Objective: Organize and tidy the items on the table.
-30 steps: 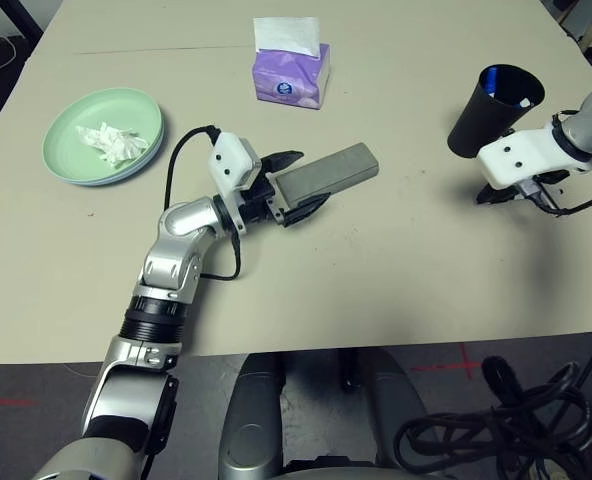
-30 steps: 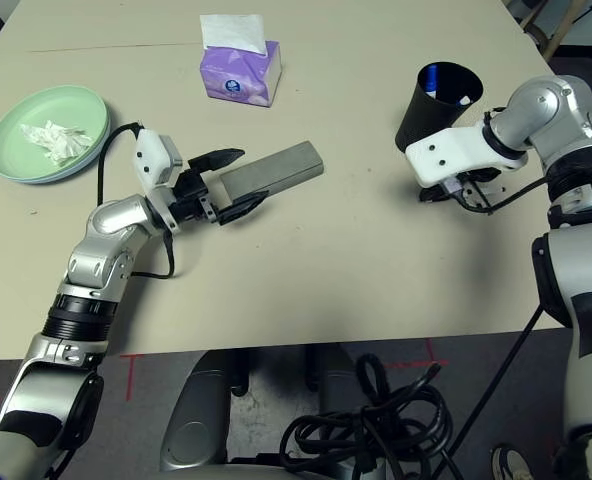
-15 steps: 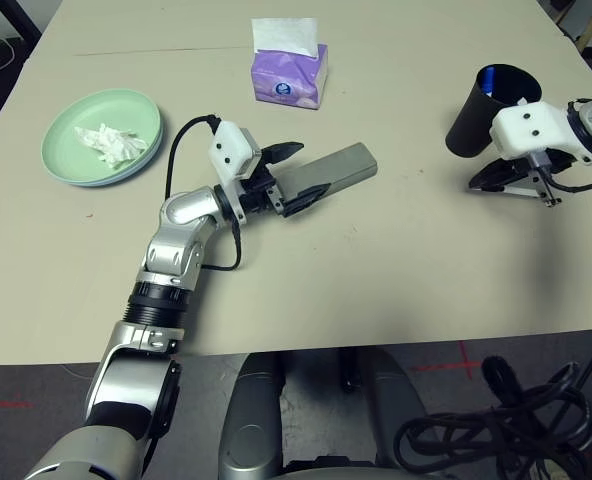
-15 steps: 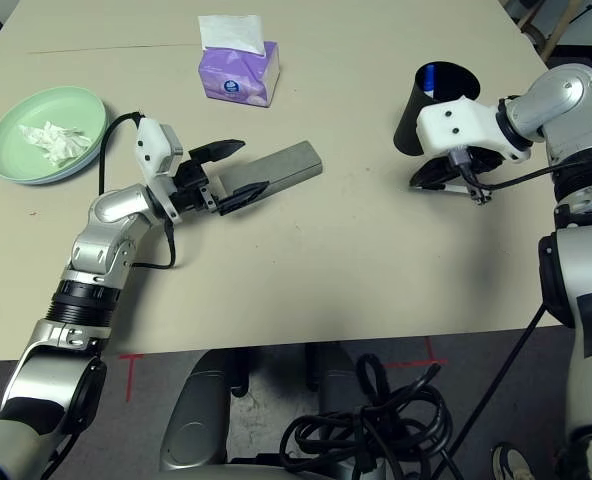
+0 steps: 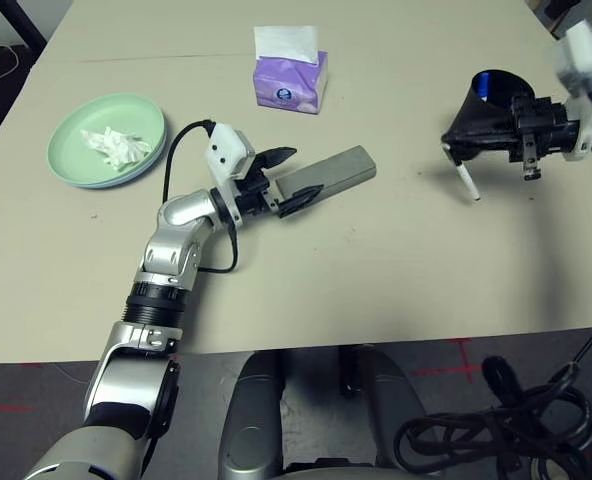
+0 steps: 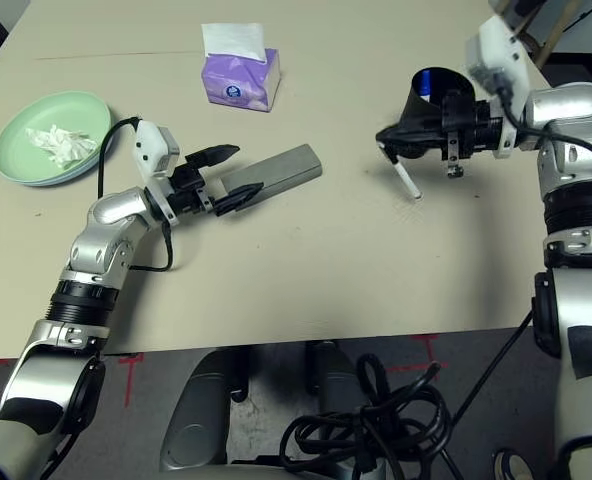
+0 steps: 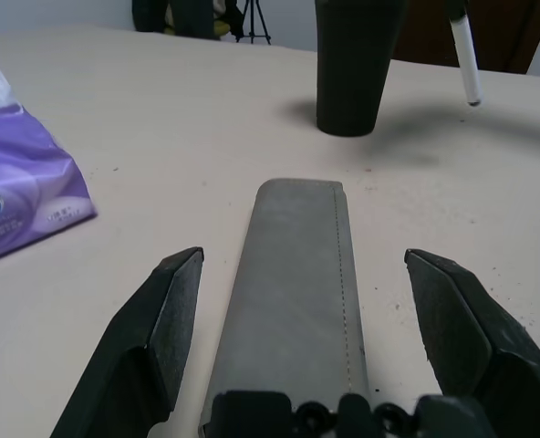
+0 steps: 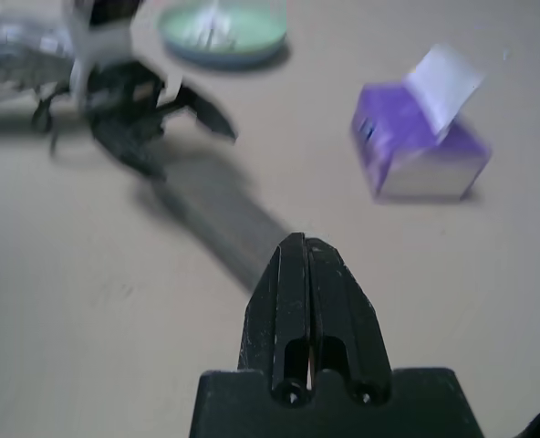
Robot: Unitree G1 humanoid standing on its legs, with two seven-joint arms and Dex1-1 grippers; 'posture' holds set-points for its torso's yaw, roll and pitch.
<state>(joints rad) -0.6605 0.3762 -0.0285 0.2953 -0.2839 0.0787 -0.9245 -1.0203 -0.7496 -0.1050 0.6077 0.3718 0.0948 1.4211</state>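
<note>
Black fingers (image 7: 174, 319) of the left gripper (image 5: 307, 171) stand open on either side of the grey glasses case (image 7: 293, 292), a gap showing between each one and the case, which lies flat on the tabletop (image 5: 276, 270). On the right gripper (image 8: 308, 241), the fingers are closed on a thin white stick (image 5: 466, 181), which hangs down from their tips above the tabletop. The black cup (image 7: 352, 73) stands upright just beside the right gripper, with something blue (image 5: 484, 85) inside it. Beyond the case sits the purple tissue box (image 5: 288, 82), a white sheet (image 5: 286, 43) sticking up from its top. Well over to the left, a crumpled white tissue (image 5: 119, 148) rests on the light-green plate (image 5: 71, 150), stacked over a light-blue plate (image 5: 111, 184).
</note>
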